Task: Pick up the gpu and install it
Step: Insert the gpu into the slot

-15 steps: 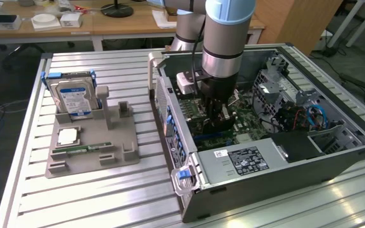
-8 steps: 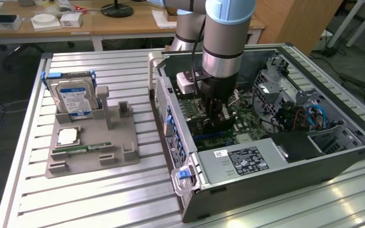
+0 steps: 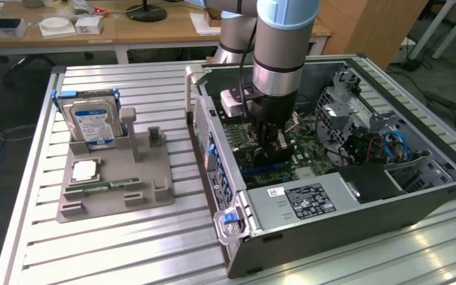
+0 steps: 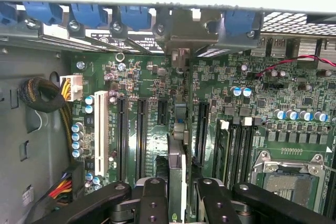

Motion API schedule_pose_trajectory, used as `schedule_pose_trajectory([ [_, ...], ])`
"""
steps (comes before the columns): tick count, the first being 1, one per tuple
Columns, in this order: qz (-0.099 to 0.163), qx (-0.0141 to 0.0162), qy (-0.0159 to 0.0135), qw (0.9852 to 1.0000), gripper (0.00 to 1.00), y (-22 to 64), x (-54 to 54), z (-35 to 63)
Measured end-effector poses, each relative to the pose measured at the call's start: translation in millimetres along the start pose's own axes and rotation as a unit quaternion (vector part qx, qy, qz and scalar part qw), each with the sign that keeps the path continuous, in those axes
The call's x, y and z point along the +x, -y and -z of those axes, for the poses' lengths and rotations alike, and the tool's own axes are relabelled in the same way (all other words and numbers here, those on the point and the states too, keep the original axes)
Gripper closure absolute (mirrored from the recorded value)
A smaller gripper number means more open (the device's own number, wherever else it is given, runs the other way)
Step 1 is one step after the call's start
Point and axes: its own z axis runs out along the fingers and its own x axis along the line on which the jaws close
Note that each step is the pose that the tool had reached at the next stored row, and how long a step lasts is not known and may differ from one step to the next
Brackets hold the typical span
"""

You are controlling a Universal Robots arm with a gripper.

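My gripper point(image 3: 271, 147) is lowered into the open computer case point(image 3: 418, 196), just above the green motherboard point(image 4: 294, 93). Its two black fingers point(image 4: 152, 200) are shut on the gpu point(image 4: 177, 169), a thin card seen edge-on between them. The card stands upright over the motherboard, in line with the black expansion slots point(image 4: 140, 135), and its metal end bracket point(image 4: 181, 56) points toward the case's rear slot openings with the blue clips point(image 4: 134, 17). Whether the card's lower edge touches a slot is hidden. In the exterior view the gpu point(image 3: 266, 161) shows as a dark shape under the gripper.
On the slatted table, a grey holder tray point(image 3: 145, 184) at the exterior view's left carries a silver hard drive point(image 3: 93, 122), a processor chip point(image 3: 85, 171) and a green memory stick point(image 3: 101, 185). Inside the case sit the power supply point(image 3: 303, 199), cables point(image 3: 386, 145) and a cable bundle point(image 4: 44, 95).
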Motion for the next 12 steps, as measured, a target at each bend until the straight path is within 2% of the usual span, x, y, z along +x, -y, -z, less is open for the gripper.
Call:
schedule_pose_trajectory([
  [12,0.0,0.0001,-0.0001,1.0,0.74,2.5,0.1,0.6],
])
